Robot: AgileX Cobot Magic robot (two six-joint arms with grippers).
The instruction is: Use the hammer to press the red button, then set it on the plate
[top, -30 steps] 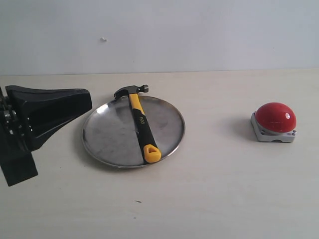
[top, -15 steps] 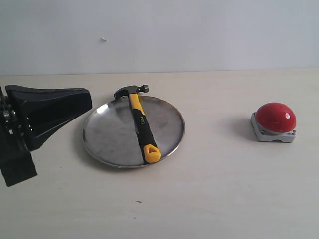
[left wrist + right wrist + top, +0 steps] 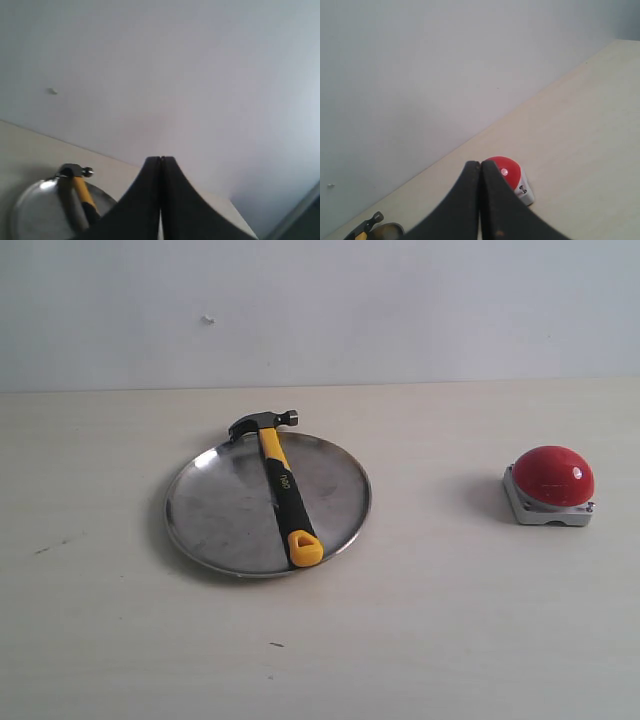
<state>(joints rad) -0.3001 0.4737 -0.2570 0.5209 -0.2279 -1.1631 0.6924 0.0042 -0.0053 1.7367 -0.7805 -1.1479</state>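
The hammer (image 3: 281, 480) lies across the silver plate (image 3: 215, 505), its dark head over the far rim and its yellow handle end near the front rim. The red button (image 3: 553, 476) sits on its grey base at the right of the table. No arm shows in the exterior view. In the left wrist view my left gripper (image 3: 160, 160) is shut and empty, with the hammer (image 3: 80, 187) and plate (image 3: 35, 210) beyond it. My right gripper (image 3: 480, 164) is shut and empty too, with the red button (image 3: 507, 172) just behind its tips and the hammer head (image 3: 370, 221) far off.
A pale wall runs along the back edge of the table. A small dark speck (image 3: 275, 645) lies on the beige tabletop (image 3: 450, 620) in front of the plate.
The black left arm that stood at the left edge of the exterior view has withdrawn out of that view. Hammer, plate and button have not moved.
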